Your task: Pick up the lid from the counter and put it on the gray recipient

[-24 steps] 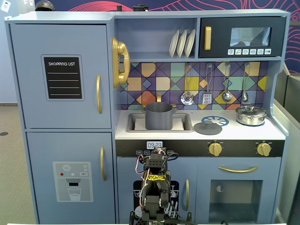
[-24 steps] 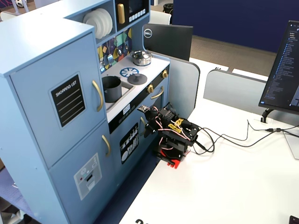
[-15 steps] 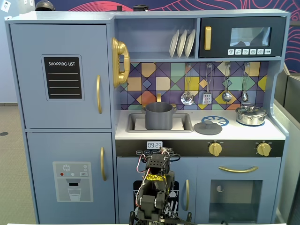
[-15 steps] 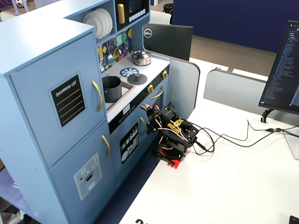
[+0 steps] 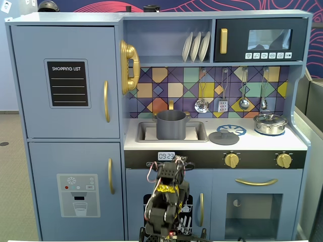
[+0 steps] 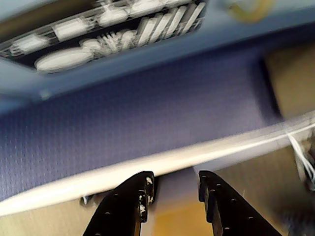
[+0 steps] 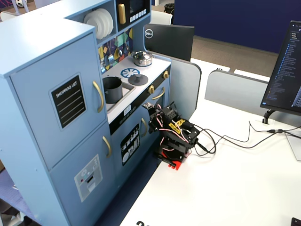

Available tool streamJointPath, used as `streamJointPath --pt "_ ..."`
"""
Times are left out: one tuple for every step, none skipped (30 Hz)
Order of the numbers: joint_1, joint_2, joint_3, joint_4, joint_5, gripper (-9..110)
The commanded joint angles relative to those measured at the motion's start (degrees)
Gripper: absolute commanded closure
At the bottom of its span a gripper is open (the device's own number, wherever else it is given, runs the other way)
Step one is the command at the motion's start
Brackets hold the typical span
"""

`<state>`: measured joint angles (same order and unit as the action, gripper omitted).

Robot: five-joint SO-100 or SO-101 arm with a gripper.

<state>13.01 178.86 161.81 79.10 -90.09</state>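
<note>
The dark-gray lid (image 5: 223, 136) lies flat on the toy kitchen counter, right of the sink; it also shows in the other fixed view (image 7: 138, 79). The gray recipient (image 5: 171, 124) stands upright in the sink, uncovered, and shows in the other fixed view too (image 7: 112, 89). My arm (image 5: 166, 199) is folded low in front of the kitchen, just below the counter's front edge. In the wrist view my gripper (image 6: 174, 181) points down past the white table edge (image 6: 147, 164); the jaws stand apart with nothing between them.
A shiny silver pot with its lid (image 5: 270, 123) stands on the counter at the right. Utensils hang on the backsplash above. The arm's base (image 7: 171, 157) is clamped at the white table's edge beside the kitchen front, with cables trailing right. A monitor (image 7: 287, 70) stands far right.
</note>
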Motion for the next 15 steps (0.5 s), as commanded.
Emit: streamJointPath --pt "4.6 -6.2 -12.6 -6.2 -0.1 102" --pt "6.0 -6.9 -15.0 -8.5 -1.2 102" --pt "7.6 -7.5 -17.1 -11.2 -3.3 102" --pt "8.9 -7.9 -19.0 -14.2 -4.6 102" --pt "10.3 -8.4 -20.6 -17.6 -5.4 102" --pt "11.9 -9.1 -21.8 -21.2 -6.8 102" --pt "13.3 -9.7 -22.8 -24.7 -7.9 102" --pt "14.4 -10.3 -23.6 -28.3 -8.2 102" --pt "15.5 -10.8 -24.2 -31.6 -8.2 102" --pt "16.5 -11.3 -24.3 -34.7 -8.2 102" --pt "17.6 -11.5 -24.0 -38.5 -8.2 102" --pt "18.2 -11.5 -22.9 -43.2 -7.6 102" --pt "18.9 -11.5 -21.4 -48.1 -7.2 102" --pt "19.5 -11.9 -20.2 -51.8 -6.9 102" --pt "20.0 -12.3 -19.9 -53.2 -6.9 102"
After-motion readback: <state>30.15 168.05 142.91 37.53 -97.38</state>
